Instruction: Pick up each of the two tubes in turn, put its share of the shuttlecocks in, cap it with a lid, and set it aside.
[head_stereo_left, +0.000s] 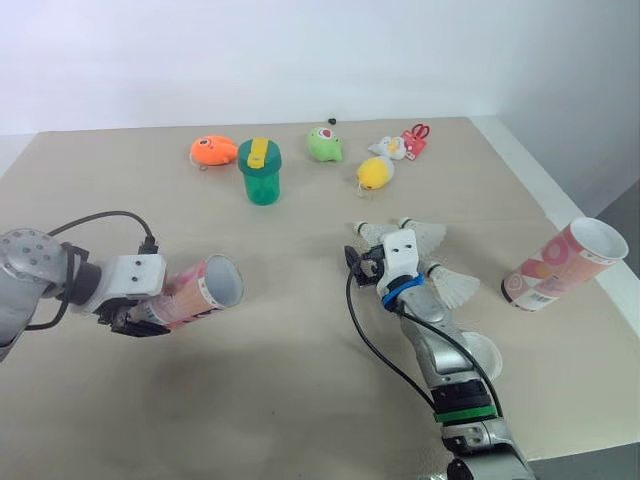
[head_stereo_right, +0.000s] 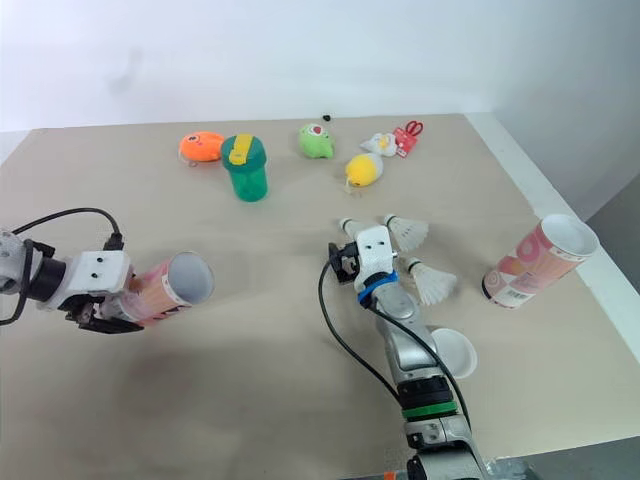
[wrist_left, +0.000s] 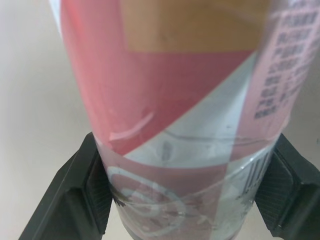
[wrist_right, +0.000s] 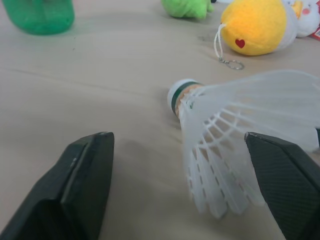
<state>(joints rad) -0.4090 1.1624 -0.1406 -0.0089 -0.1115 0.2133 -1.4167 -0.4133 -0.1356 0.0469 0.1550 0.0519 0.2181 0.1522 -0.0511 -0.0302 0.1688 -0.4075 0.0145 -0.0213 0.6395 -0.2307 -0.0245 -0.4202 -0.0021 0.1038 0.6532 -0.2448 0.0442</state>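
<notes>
**Tube in the left gripper, shuttlecocks by the right**

The left gripper (head_stereo_right: 103, 316) clamps the closed end of a pink tube (head_stereo_right: 168, 284), held tilted with its open mouth raised toward the middle of the surface (head_stereo_right: 270, 390). The right gripper (head_stereo_right: 343, 262) sits low near mid-surface, just beside a shuttlecock (head_stereo_right: 405, 231). Two other shuttlecocks lie beside its wrist, and a white lid (head_stereo_right: 455, 353) lies nearer the robot. A second tube (head_stereo_right: 535, 258) stands upright at the right edge. A green cup (head_stereo_right: 245, 170) and small toys (head_stereo_right: 318, 140) stand along the far side.
</notes>
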